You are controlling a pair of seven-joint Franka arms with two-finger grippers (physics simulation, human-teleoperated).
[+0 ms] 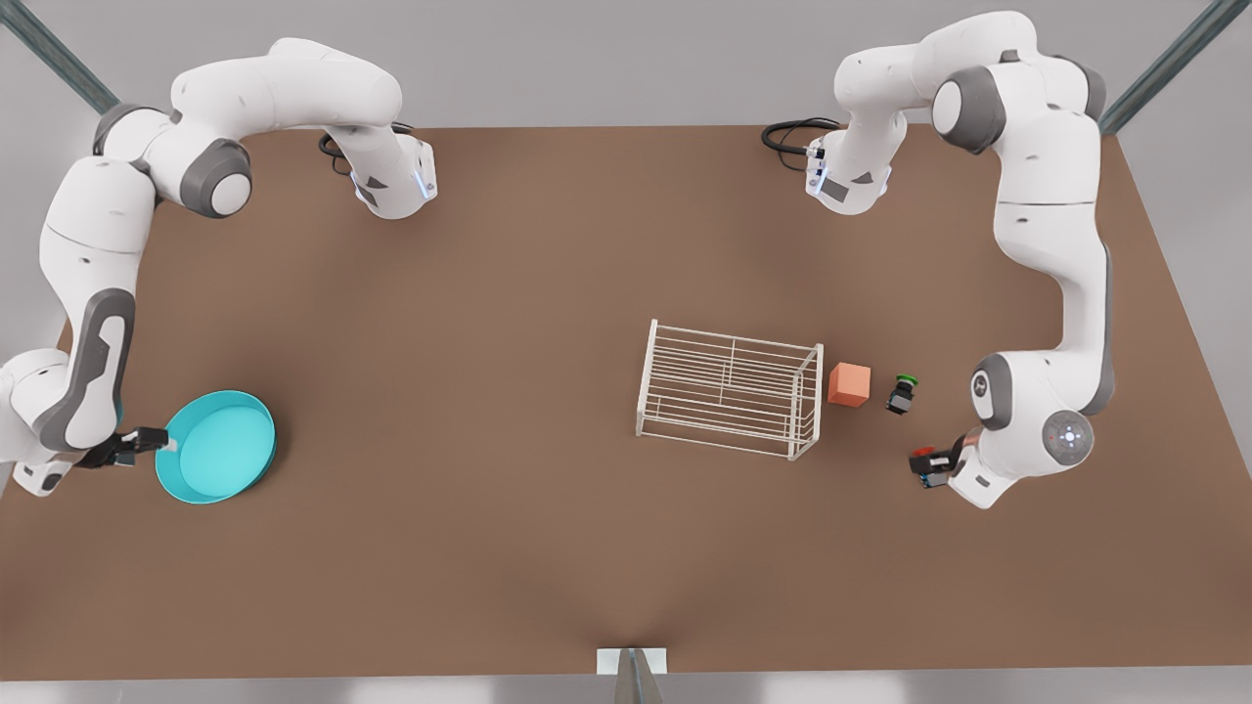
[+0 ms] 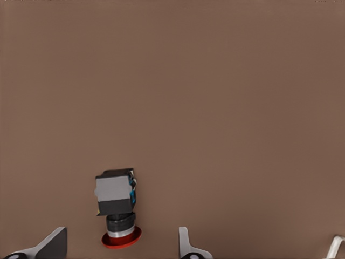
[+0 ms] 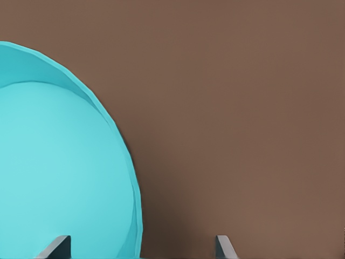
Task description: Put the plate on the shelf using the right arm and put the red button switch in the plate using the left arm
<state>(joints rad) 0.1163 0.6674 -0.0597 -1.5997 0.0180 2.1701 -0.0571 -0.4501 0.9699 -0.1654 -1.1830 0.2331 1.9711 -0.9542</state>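
Turquoise plate [image 1: 217, 447] lies at 8 o'clock on the table [image 1: 509, 293], right gripper [image 1: 147, 442] at its rim; shelf [image 1: 729, 388] sits at 3 o'clock. Left wrist: left gripper [image 2: 121, 243] wide around the red button switch [image 2: 117, 208]. Right wrist: fingers [image 3: 56, 247] wide astride the rim; a shallow bite may slip.

We are looking at a simulated robot test bench rather than any lived-in room: a bare brown table [image 1: 548, 508] stands before plain grey walls, with grey metal struts [image 1: 59, 59] slanting off at both far corners. Two white jointed arms [image 1: 93, 284] are mounted at the table's far edge, black cables [image 1: 794, 134] coiling by their bases. A few small test props, among them a white wire rack [image 1: 729, 388] and an orange cube [image 1: 849, 384], lie scattered on the smooth, rendered-looking tabletop.
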